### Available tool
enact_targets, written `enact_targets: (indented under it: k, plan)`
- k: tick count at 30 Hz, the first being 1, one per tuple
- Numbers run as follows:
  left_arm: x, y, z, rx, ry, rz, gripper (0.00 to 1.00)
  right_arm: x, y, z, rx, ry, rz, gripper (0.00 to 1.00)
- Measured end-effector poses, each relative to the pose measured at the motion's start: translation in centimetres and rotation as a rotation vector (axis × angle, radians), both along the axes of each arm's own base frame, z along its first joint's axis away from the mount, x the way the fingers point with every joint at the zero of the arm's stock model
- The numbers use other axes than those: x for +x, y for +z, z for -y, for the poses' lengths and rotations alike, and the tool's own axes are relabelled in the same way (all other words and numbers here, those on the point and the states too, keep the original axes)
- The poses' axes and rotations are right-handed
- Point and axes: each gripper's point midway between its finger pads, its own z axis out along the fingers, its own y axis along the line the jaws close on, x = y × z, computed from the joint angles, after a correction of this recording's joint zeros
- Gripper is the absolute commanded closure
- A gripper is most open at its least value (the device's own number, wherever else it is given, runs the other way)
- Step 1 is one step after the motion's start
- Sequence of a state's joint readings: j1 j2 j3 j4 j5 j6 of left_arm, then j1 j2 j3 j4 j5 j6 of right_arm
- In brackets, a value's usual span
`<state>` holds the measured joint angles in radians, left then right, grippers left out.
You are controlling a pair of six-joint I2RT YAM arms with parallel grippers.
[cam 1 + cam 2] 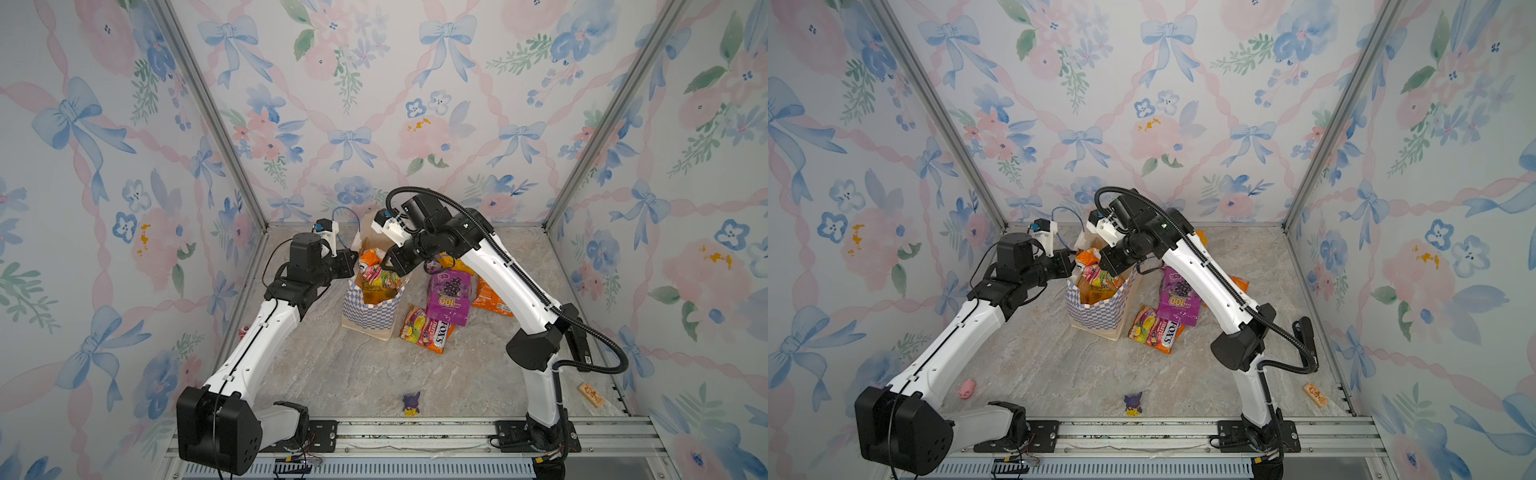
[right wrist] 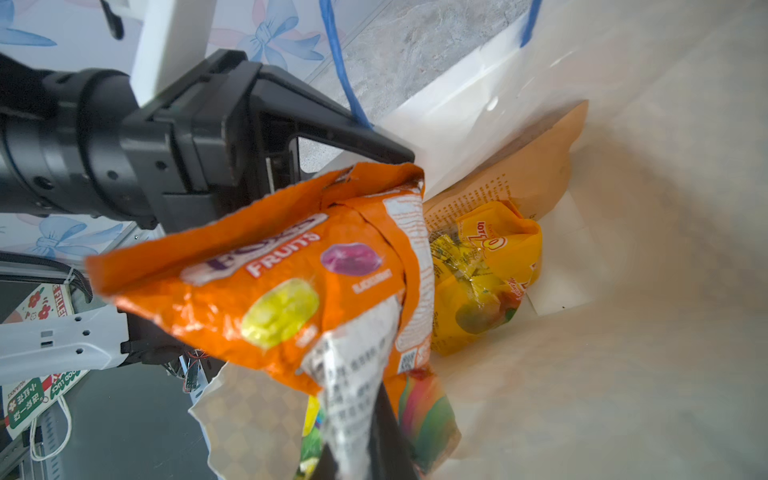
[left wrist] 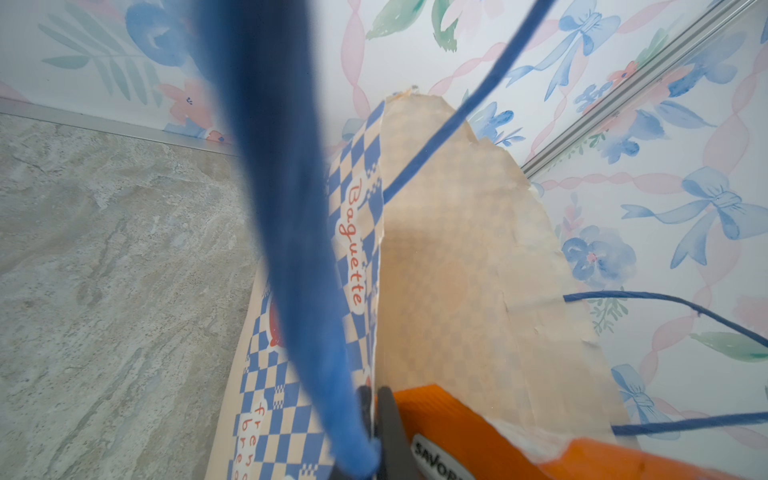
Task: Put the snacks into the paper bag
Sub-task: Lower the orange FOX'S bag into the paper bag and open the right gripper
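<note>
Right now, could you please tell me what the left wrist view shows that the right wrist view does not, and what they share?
Only the left wrist view shows the paper bag from outside: blue checks and "Baguette" lettering. Only the right wrist view shows the bag's bottom with a yellow packet, and the right gripper. Both show the left gripper pinching the rim, an orange packet beside it, a blue cord handle and the table.

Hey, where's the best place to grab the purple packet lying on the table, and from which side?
Likely its thin near edge, nearest the LOT 100 print. The purple packet lies flat, so its middle offers no pinch, but that edge rests raised on the FOX'S packet. Come down from above on the front side; orange packets crowd its far side.
</note>
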<state>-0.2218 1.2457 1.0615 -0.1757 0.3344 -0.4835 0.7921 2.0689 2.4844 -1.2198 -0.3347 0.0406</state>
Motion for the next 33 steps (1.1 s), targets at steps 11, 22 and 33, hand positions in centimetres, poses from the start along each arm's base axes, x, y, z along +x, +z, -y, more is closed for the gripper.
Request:
enact_targets:
  k: [11,22,33]
  plan:
    - [-0.2,-0.9,-0.1,0.005,0.003,-0.021,0.94,-0.8,-1.7,-0.4,-0.049,0.041,-0.026,0.89]
    - [0.1,-0.6,-0.6,0.001,0.013,-0.010,0.92,-2.5,-2.6,-1.4,-0.071,0.112,-0.040,0.76]
    - [-0.1,-0.7,-0.8,-0.001,0.016,-0.006,0.92,-2.7,-1.9,-1.6,-0.048,0.120,-0.040,0.55]
